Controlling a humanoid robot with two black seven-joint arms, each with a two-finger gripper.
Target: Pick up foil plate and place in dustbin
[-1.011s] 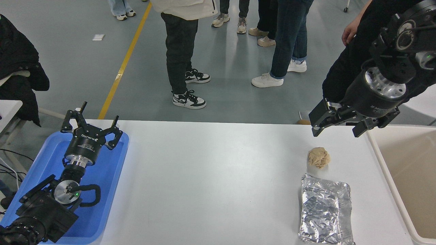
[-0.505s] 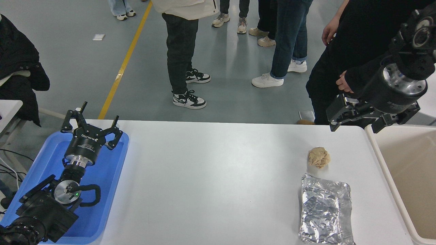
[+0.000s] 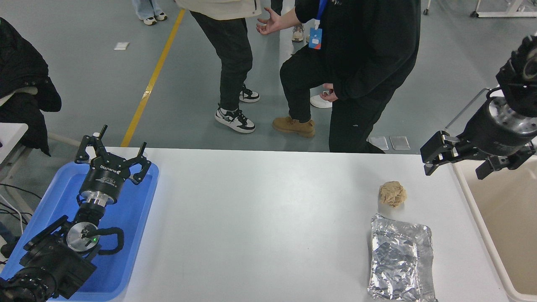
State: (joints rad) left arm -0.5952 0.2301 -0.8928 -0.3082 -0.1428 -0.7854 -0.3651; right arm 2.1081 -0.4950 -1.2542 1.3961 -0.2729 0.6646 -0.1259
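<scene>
My left gripper point(image 3: 112, 156) sits parked over the blue tray point(image 3: 63, 197), fingers spread, well apart from the work. Rightward, the paper ball point(image 3: 392, 193) lies on the white table point(image 3: 260, 218). The foil plate point(image 3: 400, 258) lies nearer me than my right gripper point(image 3: 457, 161) and a little to its left, long axis running toward and away from me. That right gripper hangs released and empty at the rim of the dustbin point(image 3: 474, 209), the nearer hand by far.

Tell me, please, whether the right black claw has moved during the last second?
Yes. The right black claw has shifted rightward, from above the small crumpled tan paper ball to over the near edge of the large beige plastic dustbin, open and empty.
</scene>
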